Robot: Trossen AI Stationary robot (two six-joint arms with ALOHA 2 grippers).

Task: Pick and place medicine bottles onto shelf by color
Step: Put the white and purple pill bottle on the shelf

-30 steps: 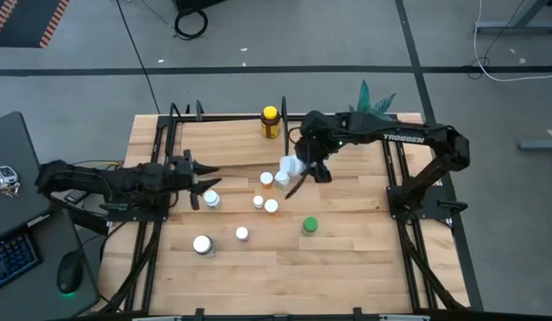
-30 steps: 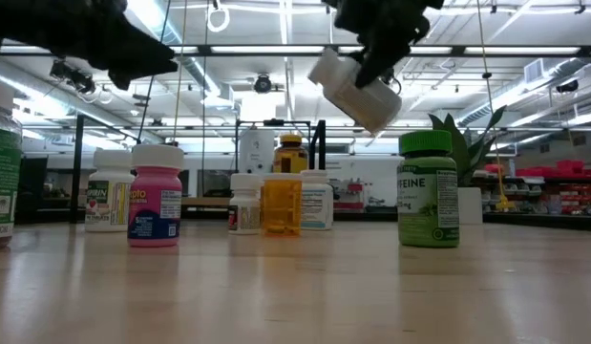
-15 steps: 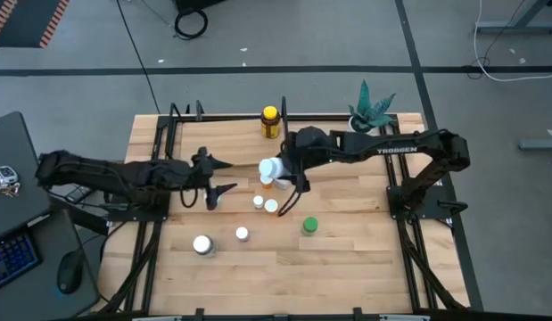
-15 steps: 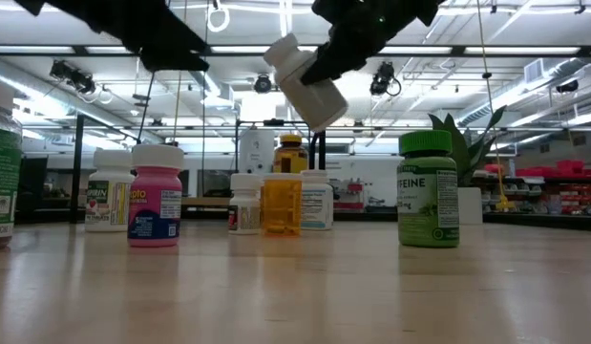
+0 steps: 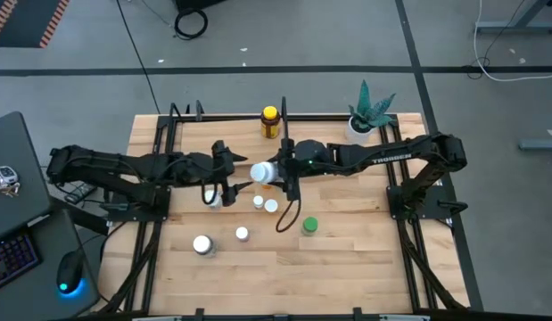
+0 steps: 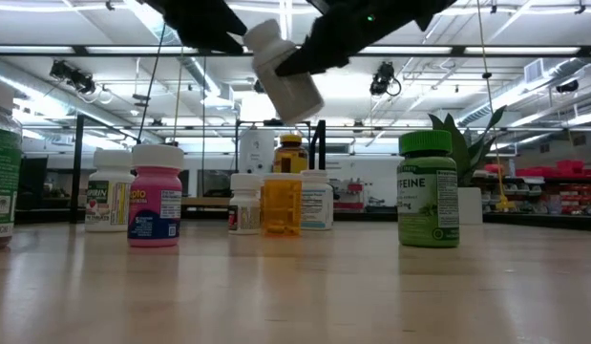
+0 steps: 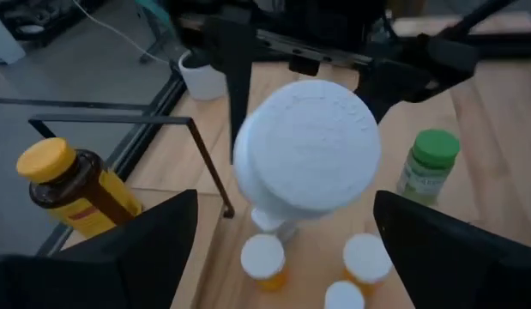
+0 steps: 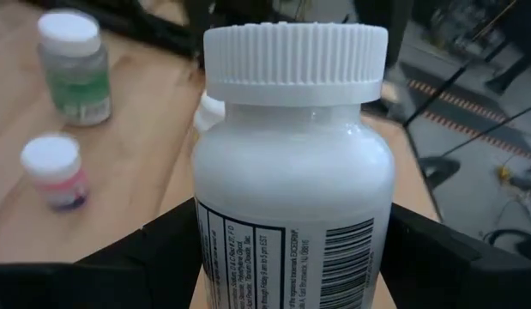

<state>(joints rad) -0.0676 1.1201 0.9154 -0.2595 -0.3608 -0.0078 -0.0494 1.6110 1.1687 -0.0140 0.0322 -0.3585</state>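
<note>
My right gripper [image 5: 277, 169] is shut on a white medicine bottle [image 5: 262, 171] with a white ribbed cap [image 8: 295, 56], high above the table's middle. My left gripper [image 7: 282, 257] stands open just left of it. The cap's flat top [image 7: 308, 146] faces that gripper, ahead of its fingers and apart from them. Below stand an orange bottle [image 6: 282, 204], a pink one [image 6: 156, 196], a green one [image 5: 309, 226] and small white ones [image 5: 271, 206]. A yellow-capped amber bottle [image 5: 270, 122] stands at the far edge by the shelf's black rods [image 7: 205, 163]. My right gripper pinches the white bottle's labelled body [image 8: 248, 249] between its two fingers, one on either side. The fingers come nearly level from the table's right and lie along the bottle. The bottle is lifted clear and tilted, its cap [image 6: 262, 38] toward the table's left and upward.
A white pot with a green plant [image 5: 369, 111] stands at the far right. A larger white-capped bottle [image 5: 202, 244] and a small one [image 5: 242, 234] stand near the front left. Black frame rods [image 5: 164, 223] run along the table's left and right sides.
My right gripper has carried the white bottle toward the table's left, toward my left gripper, turning it so the cap points left. My left gripper has gone up and toward the table's right, up to the cap.
</note>
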